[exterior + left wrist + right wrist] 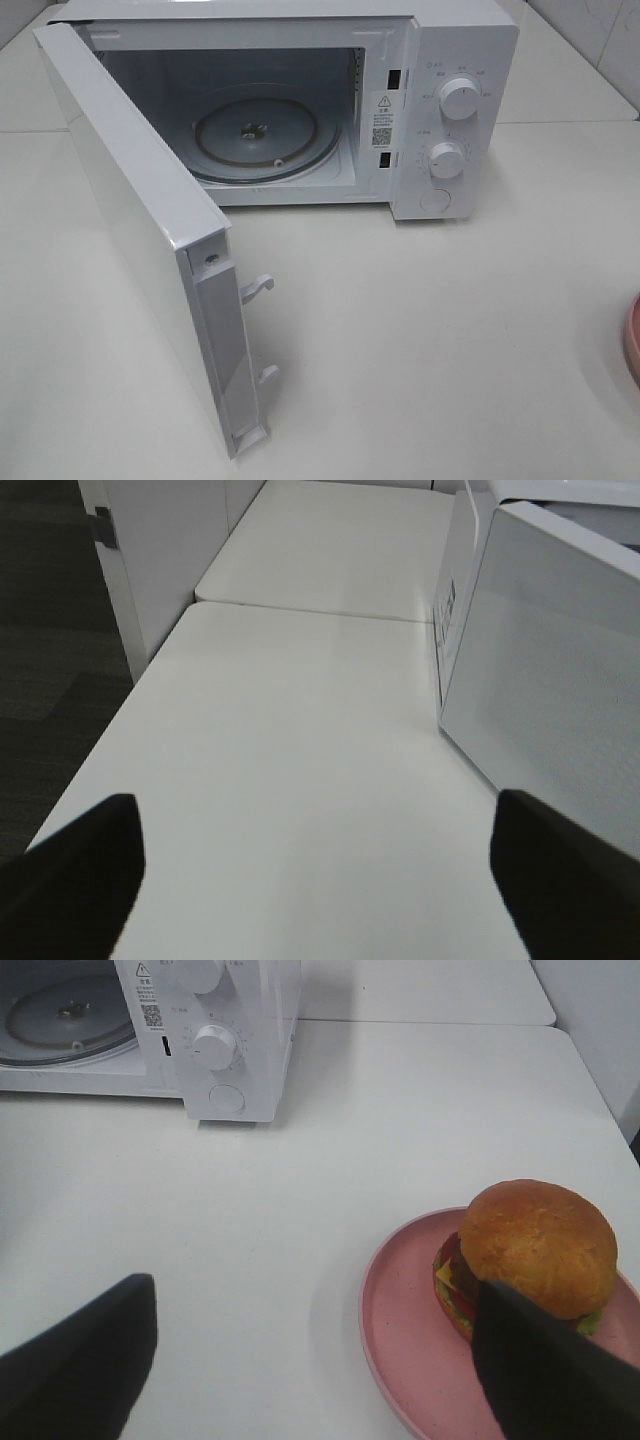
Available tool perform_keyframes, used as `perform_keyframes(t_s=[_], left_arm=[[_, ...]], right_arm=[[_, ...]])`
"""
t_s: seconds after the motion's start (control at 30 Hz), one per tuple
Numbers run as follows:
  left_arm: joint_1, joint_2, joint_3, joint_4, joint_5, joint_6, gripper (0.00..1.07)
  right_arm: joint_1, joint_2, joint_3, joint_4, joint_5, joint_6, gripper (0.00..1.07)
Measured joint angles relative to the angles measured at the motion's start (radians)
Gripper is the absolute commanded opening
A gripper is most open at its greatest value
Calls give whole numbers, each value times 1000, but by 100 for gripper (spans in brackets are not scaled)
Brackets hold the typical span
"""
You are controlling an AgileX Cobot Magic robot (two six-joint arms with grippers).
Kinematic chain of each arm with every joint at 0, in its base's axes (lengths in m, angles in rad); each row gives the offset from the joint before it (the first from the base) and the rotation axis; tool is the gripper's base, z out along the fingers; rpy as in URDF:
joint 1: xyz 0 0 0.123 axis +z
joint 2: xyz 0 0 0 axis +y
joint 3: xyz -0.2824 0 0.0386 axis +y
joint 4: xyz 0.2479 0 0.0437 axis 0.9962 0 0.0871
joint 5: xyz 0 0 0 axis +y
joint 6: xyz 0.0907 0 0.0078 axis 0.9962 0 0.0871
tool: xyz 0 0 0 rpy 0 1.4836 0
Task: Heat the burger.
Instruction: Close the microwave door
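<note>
Black right end effector [315,1360] wide open, empty, by burger [530,1255].

Smooth white microwave [450,60] casing with a slight sheen; clear glass turntable [265,138] inside. Matt off-white table [450,340]. Glossy golden-brown bun on burger [530,1255]; smooth, matt pink plate [400,1330]. Matt black fingers [75,880].

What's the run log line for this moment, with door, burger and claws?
door: open | turntable: bare | burger: on plate, outside microwave | left claw: open, empty | right claw: open, beside burger
</note>
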Motion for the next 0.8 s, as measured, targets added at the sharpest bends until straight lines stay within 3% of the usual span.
perform_keyframes(t_s=[0.03, 0.07, 0.1, 0.13, 0.17, 0.2, 0.23, 0.27, 0.57, 0.8], left_arm=[[0, 0, 0, 0, 0, 0, 62], [0, 17, 0, 1, -16, 0, 56], [0, 54, 1, 2, -49, 0, 41], [0, 54, 1, 2, -49, 0, 41], [0, 94, 1, 2, -84, 0, 25], [0, 118, 1, 2, -104, 0, 17], [0, 118, 1, 2, -104, 0, 17], [0, 163, 2, 2, -145, -1, 3], [0, 353, 67, 2, -438, -3, 0], [0, 522, 190, 2, -877, -3, 0]], right_arm=[[0, 0, 0, 0, 0, 0, 76], [0, 0, 0, 0, 0, -6, 76], [0, 0, 0, 0, 0, -6, 76], [0, 0, 0, 0, 0, -6, 76], [0, 0, 0, 0, 0, -6, 76], [0, 0, 0, 0, 0, 0, 76], [0, 0, 0, 0, 0, 0, 76], [0, 0, 0, 0, 0, -6, 76], [0, 0, 0, 0, 0, 0, 76], [0, 0, 0, 0, 0, -6, 76]])
